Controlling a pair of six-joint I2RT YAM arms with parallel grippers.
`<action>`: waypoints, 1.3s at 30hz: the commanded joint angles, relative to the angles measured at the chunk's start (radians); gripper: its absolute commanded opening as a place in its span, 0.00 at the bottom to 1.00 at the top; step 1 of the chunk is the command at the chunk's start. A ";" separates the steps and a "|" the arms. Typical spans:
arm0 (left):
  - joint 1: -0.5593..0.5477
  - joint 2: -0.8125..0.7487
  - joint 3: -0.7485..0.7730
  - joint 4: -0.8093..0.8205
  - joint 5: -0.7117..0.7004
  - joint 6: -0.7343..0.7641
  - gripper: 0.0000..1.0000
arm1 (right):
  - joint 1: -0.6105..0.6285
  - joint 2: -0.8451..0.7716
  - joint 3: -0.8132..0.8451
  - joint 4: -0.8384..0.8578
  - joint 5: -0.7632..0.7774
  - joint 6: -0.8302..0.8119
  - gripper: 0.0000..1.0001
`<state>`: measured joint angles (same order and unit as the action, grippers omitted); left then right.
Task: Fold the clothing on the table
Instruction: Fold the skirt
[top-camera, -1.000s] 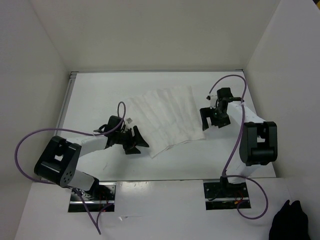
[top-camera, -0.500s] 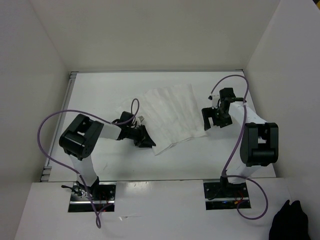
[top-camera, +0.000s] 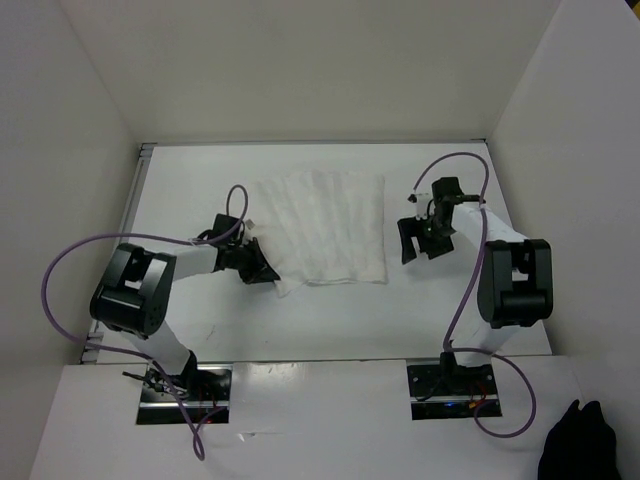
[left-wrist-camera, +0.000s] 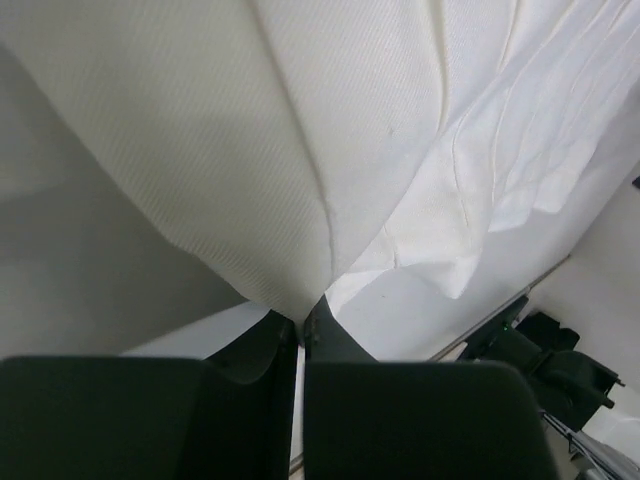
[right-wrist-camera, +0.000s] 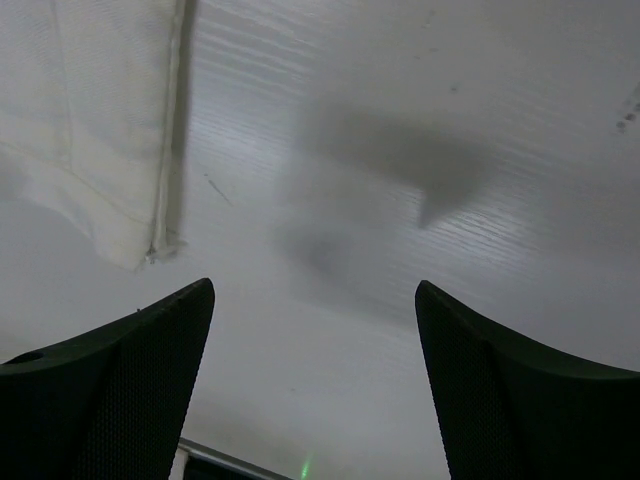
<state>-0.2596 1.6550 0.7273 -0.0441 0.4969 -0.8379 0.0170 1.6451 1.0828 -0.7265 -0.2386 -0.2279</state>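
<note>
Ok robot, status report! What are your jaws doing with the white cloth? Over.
Left jaws shut on near-left corner of the clothing. Right jaws open over bare table, beside its right edge. Clothing spread, not yet folded. Nothing blocking.

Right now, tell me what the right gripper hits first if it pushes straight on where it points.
The right gripper would probably meet bare table first; the clothing lies off to one side.
</note>
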 joint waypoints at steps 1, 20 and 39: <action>0.083 -0.018 0.061 -0.105 -0.020 0.102 0.02 | 0.035 0.018 0.057 -0.005 -0.132 0.044 0.86; 0.062 -0.235 -0.083 -0.129 0.032 0.043 0.69 | 0.153 0.111 -0.029 0.093 -0.360 0.171 0.84; -0.018 -0.063 -0.065 -0.066 0.005 0.034 0.57 | 0.175 0.182 0.012 0.096 -0.366 0.171 0.55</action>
<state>-0.2638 1.5658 0.6605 -0.1062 0.5480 -0.8177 0.1837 1.8187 1.0786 -0.6628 -0.5976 -0.0536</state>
